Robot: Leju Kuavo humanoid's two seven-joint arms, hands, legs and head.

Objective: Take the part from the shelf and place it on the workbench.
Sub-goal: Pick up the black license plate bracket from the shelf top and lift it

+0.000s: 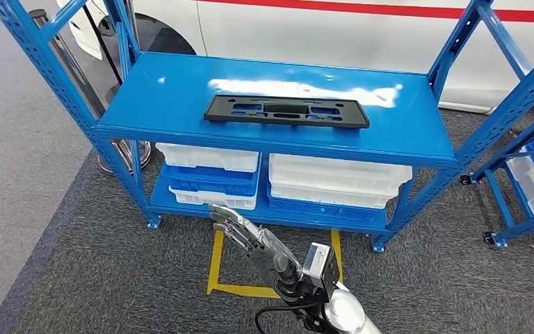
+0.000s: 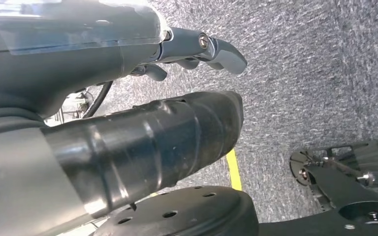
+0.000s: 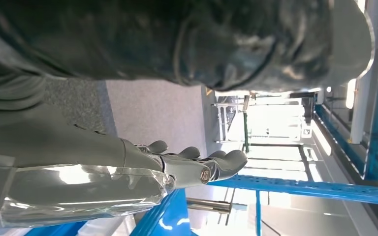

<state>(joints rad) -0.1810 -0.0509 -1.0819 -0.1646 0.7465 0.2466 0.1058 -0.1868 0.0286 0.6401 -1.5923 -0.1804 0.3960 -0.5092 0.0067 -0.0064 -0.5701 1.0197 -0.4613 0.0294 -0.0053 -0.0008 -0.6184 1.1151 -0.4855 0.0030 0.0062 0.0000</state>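
Black: one part (image 1: 286, 111) on shelf (image 1: 417, 132); both hands (image 1: 233, 226) (image 2: 197, 46) empty, fingers apart.

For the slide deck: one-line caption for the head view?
Right hand raised, open, below the blue shelf holding the black part.

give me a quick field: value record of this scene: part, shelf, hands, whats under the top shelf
part: black flat part lying on top shelf, untouched
shelf: blue metal shelf, two levels
lower level: white and blue trays, stacked
right hand: right hand raised before the shelf, holds nothing, fingers apart
left hand: left hand over grey carpet, holds nothing
floor: yellow tape on carpet
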